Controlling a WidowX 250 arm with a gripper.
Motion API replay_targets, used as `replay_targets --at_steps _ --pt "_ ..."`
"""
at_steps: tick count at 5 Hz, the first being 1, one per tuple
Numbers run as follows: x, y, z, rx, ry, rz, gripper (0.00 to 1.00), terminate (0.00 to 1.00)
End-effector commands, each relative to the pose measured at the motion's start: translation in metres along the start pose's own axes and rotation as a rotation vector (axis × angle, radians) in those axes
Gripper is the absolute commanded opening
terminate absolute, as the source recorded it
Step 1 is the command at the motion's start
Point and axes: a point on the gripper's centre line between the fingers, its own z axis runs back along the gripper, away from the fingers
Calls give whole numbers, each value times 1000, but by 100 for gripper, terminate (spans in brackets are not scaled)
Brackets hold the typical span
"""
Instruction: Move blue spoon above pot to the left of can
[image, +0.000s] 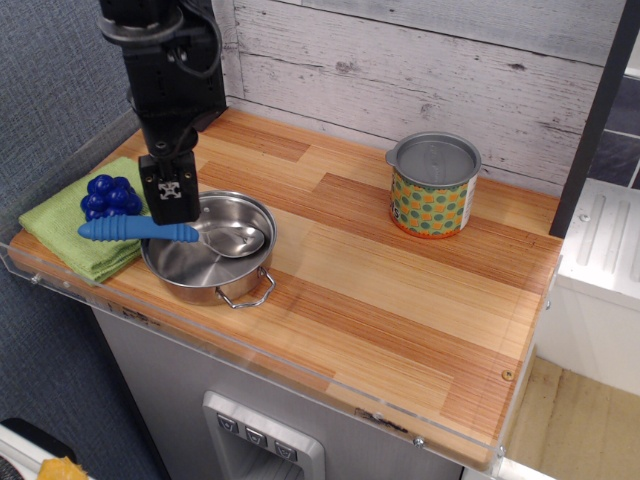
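A blue spoon (165, 233) lies across a steel pot (210, 252) at the left of a wooden surface (400, 300), bowl inside, handle overhanging a green cloth (70, 225). The black claw (167, 200) hangs just above the handle; whether it is spread cannot be told. A clean grip probably means pinching mid-handle, then lifting clear before carrying toward the can (432, 185), far right.

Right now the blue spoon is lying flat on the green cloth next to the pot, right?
Not quite. In the observation.image view the blue spoon lies across the pot, its metal bowl inside and its handle reaching out over the rim toward the green cloth.
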Motion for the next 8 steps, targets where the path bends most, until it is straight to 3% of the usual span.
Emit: replay_targets --at_steps 1,2,3,8 --pt "5 22 -21 62 -69 -132 100 0" --pt "6 24 -29 76 -76 -155 100 0" --pt "7 27 -40 90 -40 -153 100 0" --pt "6 24 -71 61 41 -148 100 0"
